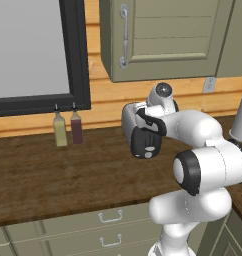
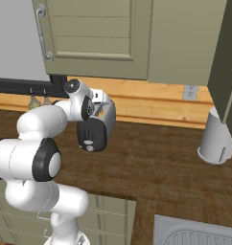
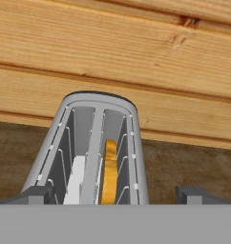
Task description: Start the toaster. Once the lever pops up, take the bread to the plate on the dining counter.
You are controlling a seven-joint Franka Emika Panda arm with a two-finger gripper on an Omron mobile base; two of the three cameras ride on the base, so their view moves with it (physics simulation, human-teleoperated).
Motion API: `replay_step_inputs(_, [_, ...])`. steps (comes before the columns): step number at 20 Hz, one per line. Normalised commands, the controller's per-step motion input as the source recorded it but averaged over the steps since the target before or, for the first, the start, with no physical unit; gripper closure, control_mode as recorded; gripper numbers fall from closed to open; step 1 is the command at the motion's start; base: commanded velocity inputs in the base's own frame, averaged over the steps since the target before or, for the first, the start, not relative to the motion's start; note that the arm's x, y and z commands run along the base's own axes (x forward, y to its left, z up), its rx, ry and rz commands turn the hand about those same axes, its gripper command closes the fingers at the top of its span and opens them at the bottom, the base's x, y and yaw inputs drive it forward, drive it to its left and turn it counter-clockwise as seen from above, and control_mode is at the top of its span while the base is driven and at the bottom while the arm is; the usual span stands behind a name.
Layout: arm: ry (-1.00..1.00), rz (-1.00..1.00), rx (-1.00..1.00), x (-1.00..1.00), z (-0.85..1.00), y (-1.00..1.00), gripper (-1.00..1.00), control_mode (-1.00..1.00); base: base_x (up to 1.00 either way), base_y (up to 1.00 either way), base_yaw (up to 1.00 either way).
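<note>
The brown wood-grain counter point(image 1: 53, 170) with handled drawers runs along a wooden plank wall point(image 3: 112, 52), under a grey-green cabinet point(image 1: 168, 35). The toaster point(image 3: 96, 143) stands on this counter near its back edge, close to the wall, its black end face turned toward the front edge. A pale cylindrical container point(image 2: 214, 139) sits toward the counter's right end, near the back. Two small bottles point(image 1: 67, 129) stand at the back edge, further left. The gripper point(image 3: 115, 193) hangs just above the toaster's near end, jaws spread wide and holding nothing. In the toaster's right slot stands the bread point(image 3: 109, 171), golden along its edge.
</note>
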Motion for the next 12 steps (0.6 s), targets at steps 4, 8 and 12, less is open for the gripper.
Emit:
replay_step_inputs(4, [0.0,0.0,0.0,0.0,0.0,0.0,-1.0,-1.0,0.0,0.0,0.0])
replay_step_inputs(8, [0.0,0.0,0.0,0.0,0.0,0.0,-1.0,-1.0,0.0,0.0,0.0])
replay_step_inputs(12, [0.0,0.0,0.0,0.0,0.0,0.0,-1.0,-1.0,0.0,0.0,0.0])
